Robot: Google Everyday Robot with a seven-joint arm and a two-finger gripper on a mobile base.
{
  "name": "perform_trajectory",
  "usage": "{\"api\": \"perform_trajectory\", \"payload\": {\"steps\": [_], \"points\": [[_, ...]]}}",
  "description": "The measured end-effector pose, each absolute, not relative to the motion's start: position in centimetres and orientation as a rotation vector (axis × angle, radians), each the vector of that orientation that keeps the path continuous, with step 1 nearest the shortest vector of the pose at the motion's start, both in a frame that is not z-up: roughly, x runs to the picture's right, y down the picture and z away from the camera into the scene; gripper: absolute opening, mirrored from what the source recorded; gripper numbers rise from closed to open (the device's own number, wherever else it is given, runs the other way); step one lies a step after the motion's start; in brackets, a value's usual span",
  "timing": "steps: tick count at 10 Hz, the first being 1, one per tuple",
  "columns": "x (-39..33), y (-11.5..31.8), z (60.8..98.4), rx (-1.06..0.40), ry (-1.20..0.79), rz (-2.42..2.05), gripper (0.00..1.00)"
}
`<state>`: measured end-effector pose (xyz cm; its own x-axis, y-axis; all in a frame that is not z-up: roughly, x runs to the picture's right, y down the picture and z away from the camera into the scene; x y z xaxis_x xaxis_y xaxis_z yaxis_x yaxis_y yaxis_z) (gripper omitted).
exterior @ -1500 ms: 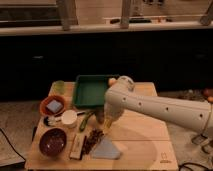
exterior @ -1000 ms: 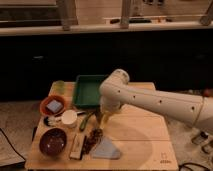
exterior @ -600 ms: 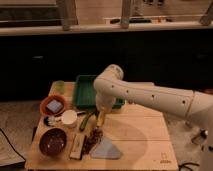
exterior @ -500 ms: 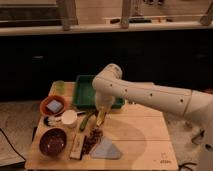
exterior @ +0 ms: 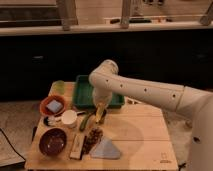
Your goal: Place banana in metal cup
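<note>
The yellow thing at my gripper's tip is above the wooden table (exterior: 145, 140), just in front of the green tray (exterior: 85, 95). My gripper (exterior: 100, 107) hangs from the white arm (exterior: 145, 90). A pale cup (exterior: 68, 119), which looks like the metal cup, stands to the left of the yellow thing. A green cucumber-like vegetable (exterior: 86, 121) lies between the cup and the yellow thing.
An orange bowl with a blue item (exterior: 53, 106) and a light green cup (exterior: 59, 86) stand at the left. A dark bowl (exterior: 52, 141), a white and black object (exterior: 76, 147), a brown item (exterior: 92, 139) and a blue cloth (exterior: 105, 149) lie near the front.
The arm has swung to the left and its elbow now sits over the tray. The yellow thing at the gripper end has moved with it.
</note>
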<state>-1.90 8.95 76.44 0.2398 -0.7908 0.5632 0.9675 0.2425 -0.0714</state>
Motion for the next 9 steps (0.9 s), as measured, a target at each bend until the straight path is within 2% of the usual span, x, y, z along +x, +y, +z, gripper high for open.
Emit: {"api": "perform_trajectory", "payload": {"steps": [5, 7, 9], "points": [[-2.1, 9.0, 78.0, -0.487, -0.451, -1.275, 0.71], [-2.0, 9.4, 78.7, -0.497, -0.453, -1.271, 0.8], [-1.7, 9.8, 79.2, -0.507, -0.457, -1.264, 0.8]]}}
